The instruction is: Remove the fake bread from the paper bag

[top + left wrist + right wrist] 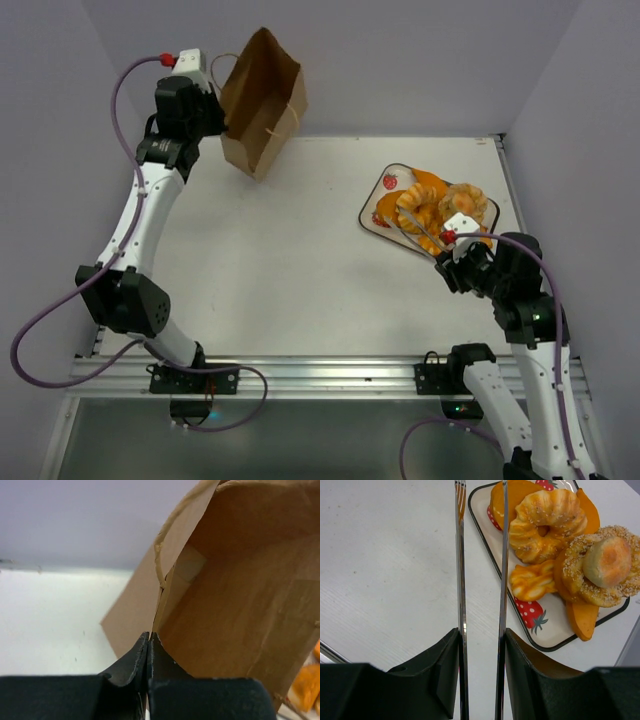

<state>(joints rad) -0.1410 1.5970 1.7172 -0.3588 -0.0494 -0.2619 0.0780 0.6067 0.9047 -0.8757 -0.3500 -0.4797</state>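
Nearest to us, at about 4 o'clock on the table (250, 260), the right gripper (481, 635) has its jaws set narrow on a pair of metal tongs (461, 570). The two thin blades run out side by side with a slim gap between them, and their tips reach past the near edge of the strawberry-printed tray (547, 632). That tray sits at 2 o'clock and carries the fake bread (440, 205): a twisted ring, a seeded roll and some orange pieces, touching and partly stacked. We judge these to be light and fairly rigid with a smooth painted skin, so steel blades could slide off. The ring's hole or a narrow edge would give the surest bite. Farthest away, at 11 o'clock, the left gripper (149, 637) is closed tight on the rim of the paper bag (262, 110), with the paper caught between the two pads just below where the twisted handle (160, 555) is glued on. The bag hangs tilted with its mouth open toward the wrist camera, and the part of its inside that we can see holds no bread. We take the bag to be very light, thin and easily creased. It will fold or tear before it resists, and the handle is too flimsy to pull on. The best hold is the doubled paper at the rim by the handle patch, where the left gripper has it.
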